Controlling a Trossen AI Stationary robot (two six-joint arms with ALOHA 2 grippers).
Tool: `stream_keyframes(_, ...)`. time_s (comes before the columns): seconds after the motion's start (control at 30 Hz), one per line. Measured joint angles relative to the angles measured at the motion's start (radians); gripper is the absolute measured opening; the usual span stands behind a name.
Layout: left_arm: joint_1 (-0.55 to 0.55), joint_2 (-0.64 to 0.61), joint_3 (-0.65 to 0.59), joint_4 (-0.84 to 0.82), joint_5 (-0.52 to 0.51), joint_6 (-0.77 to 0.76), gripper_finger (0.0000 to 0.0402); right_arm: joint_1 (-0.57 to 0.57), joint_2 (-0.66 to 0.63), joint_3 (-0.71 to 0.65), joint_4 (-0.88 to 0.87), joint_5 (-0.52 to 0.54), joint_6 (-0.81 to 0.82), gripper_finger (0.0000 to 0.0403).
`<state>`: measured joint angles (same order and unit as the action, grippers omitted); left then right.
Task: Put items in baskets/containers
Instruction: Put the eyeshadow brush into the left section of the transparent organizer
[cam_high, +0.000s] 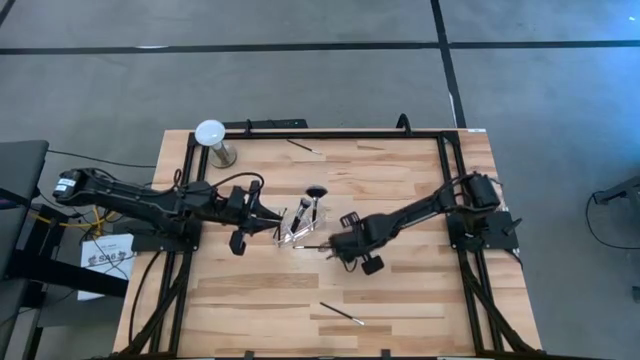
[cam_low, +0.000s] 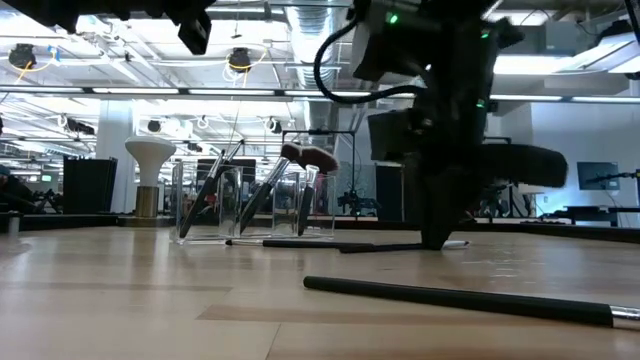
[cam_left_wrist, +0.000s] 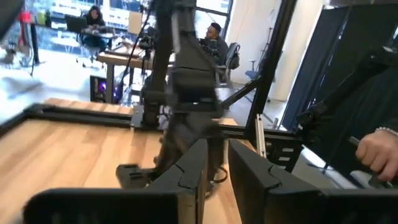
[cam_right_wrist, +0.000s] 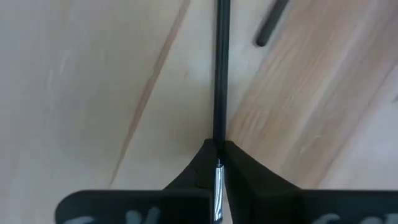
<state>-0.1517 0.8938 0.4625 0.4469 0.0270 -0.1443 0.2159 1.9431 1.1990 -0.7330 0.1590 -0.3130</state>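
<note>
Your two arms, left arm (cam_high: 150, 200) and right arm (cam_high: 420, 212): matte black jointed links, looped black cables, black wedge-shaped fingers (cam_right_wrist: 242, 171); yellow wiring at the left base.

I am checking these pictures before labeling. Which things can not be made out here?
- Number of brushes in the clear cup: they overlap in the low view and are too small in the high view.
- Left tool: whether it touches the cup; too small from above.
- Brush in the right tool: bristle end cut off, right wrist view.
</note>
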Motion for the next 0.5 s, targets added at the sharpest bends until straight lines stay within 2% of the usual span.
stream_keyframes(0.1, 0.0, 0.03, 0.0, 0.004, -0.004, -0.028, 0.0071, 0.06, 0.007, 0.05, -0.127, 0.128, -0.011, 0.0004)
stream_keyframes(0.3, 0.018, 0.172, 0.0, 0.104, -0.027, -0.103, 0.0108, 0.18, 0.006, 0.177, -0.225, 0.376, -0.004, 0.0003)
stream_keyframes(0.5, 0.053, 0.306, 0.018, 0.163, 0.077, -0.313, 0.0177, 0.28, 0.001, 0.248, -0.235, 0.652, -0.011, 0.0002)
